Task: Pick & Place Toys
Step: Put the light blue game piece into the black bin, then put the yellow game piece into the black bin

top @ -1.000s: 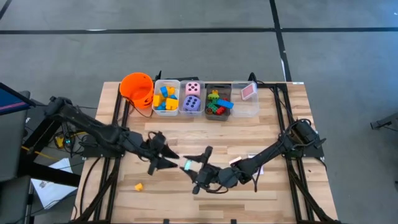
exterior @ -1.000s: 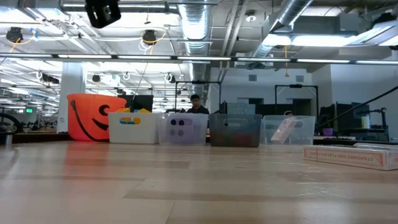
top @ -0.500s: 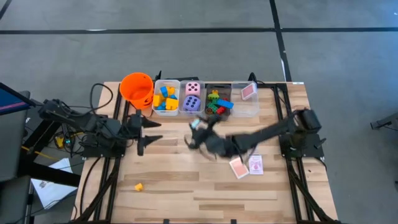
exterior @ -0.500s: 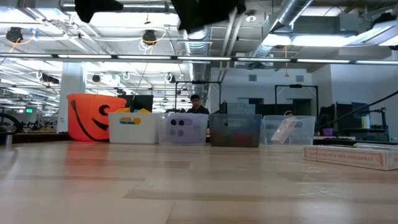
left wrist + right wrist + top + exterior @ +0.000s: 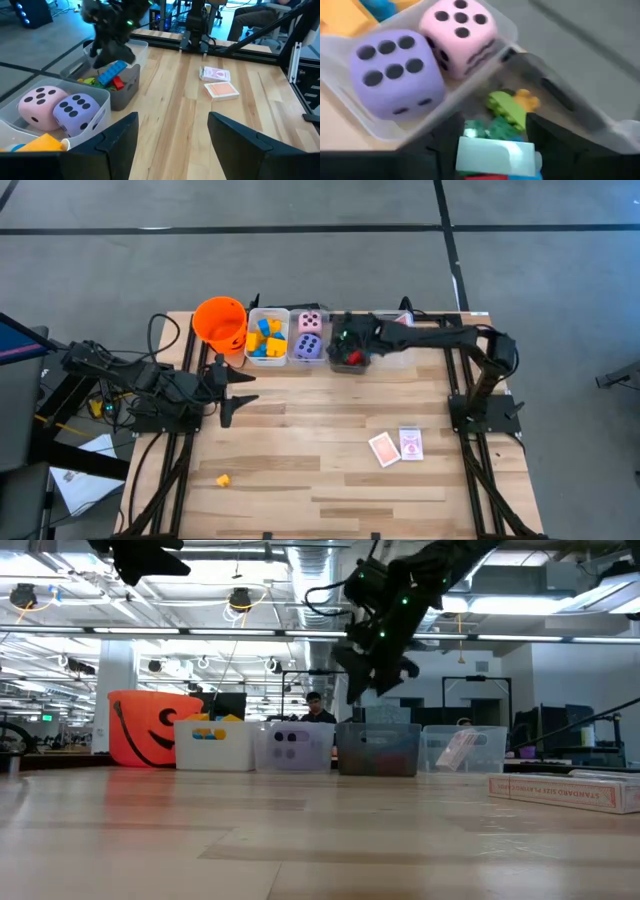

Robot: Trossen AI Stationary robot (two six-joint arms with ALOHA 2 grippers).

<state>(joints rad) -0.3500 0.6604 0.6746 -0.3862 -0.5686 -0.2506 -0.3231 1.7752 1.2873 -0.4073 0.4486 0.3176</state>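
Two dark, slender jointed arms are seen, black cables looped along them; small green lights glow on the right arm's wrist, fingers black and wedge-shaped.

even overhead light; right wrist view blurred.

An open-plan robotics lab or industrial office is shown. Exposed silver ventilation ducts [image 5: 310, 580] and pipes are seen under the ceiling at 12 o'clock, with strip lighting and rows of workstations behind. A light wooden slatted table [image 5: 300, 450] is mounted on black metal framing over grey concrete floor [image 5: 300, 260]. A seated person [image 5: 316, 708] is visible beyond.
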